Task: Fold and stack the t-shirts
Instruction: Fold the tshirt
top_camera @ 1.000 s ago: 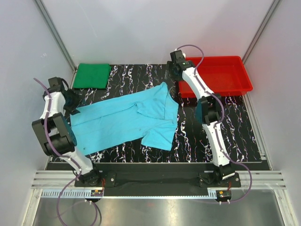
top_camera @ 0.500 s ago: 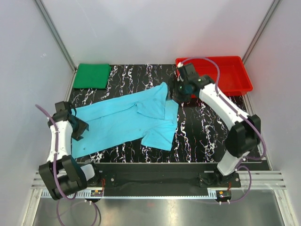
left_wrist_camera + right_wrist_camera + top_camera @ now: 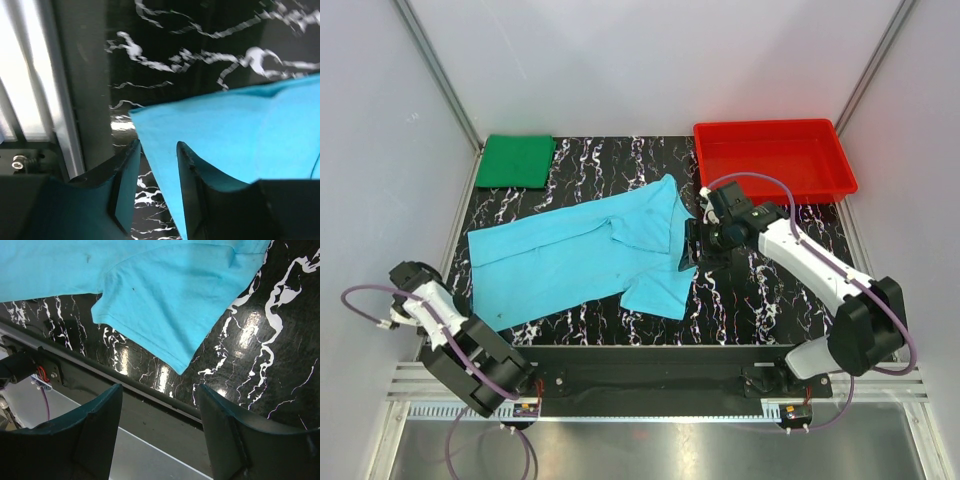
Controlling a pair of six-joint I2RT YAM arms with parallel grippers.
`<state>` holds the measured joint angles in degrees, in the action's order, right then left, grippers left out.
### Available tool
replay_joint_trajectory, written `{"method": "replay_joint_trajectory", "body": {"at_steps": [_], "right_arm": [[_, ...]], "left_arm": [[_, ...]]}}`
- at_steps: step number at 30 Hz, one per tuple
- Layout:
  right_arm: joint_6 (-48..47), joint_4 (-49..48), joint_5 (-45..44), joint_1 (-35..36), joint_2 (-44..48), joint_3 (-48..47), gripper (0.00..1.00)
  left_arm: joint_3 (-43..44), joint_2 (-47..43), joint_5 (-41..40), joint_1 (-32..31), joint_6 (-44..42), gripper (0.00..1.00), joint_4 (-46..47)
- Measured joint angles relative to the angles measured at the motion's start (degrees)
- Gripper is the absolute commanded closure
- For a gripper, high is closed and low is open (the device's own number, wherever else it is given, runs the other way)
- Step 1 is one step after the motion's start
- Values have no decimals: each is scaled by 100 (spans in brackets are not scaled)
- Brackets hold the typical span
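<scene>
Lying spread flat from the left edge to the middle of the table (image 3: 760, 290), the light cyan-blue t-shirt (image 3: 580, 255) is unfolded. The dark green t-shirt (image 3: 516, 160) sits folded in the far left corner. Near the near left corner, the left gripper (image 3: 157, 147) is narrowly parted with nothing between its fingers. The right gripper (image 3: 159, 390) gapes wide and empty over the cyan shirt's near sleeve.

— Which colours do you see on the counter (image 3: 770, 290)?
— You have one plain cyan-blue shirt (image 3: 570, 255) and one plain dark green shirt (image 3: 516, 160). Your tray (image 3: 790, 165) is bright red. The counter itself is black with white marble veins.
</scene>
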<state>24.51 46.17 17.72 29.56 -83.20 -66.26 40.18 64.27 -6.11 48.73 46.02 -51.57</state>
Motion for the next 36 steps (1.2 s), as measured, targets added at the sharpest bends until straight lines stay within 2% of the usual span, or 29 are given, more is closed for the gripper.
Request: {"method": "replay_joint_trajectory", "body": {"at_steps": [4, 10, 20, 26, 31, 36], "right_arm": [[-7, 0, 37, 0, 160, -4, 31], [-2, 0, 72, 0, 160, -35, 31], [96, -55, 107, 0, 162, 55, 31], [190, -111, 144, 0, 173, 306, 31], [229, -111, 133, 0, 238, 411, 31], [232, -138, 122, 0, 317, 588, 31]], "left_arm": [[-173, 13, -57, 289, 264, 60, -76], [-455, 116, -63, 328, 520, 60, -125], [-522, 452, -136, 376, 472, 53, 308], [-522, 638, -234, 420, 339, 53, 498], [-522, 715, -251, 426, 326, 57, 579], [-514, 750, -251, 426, 273, 73, 691]]}}
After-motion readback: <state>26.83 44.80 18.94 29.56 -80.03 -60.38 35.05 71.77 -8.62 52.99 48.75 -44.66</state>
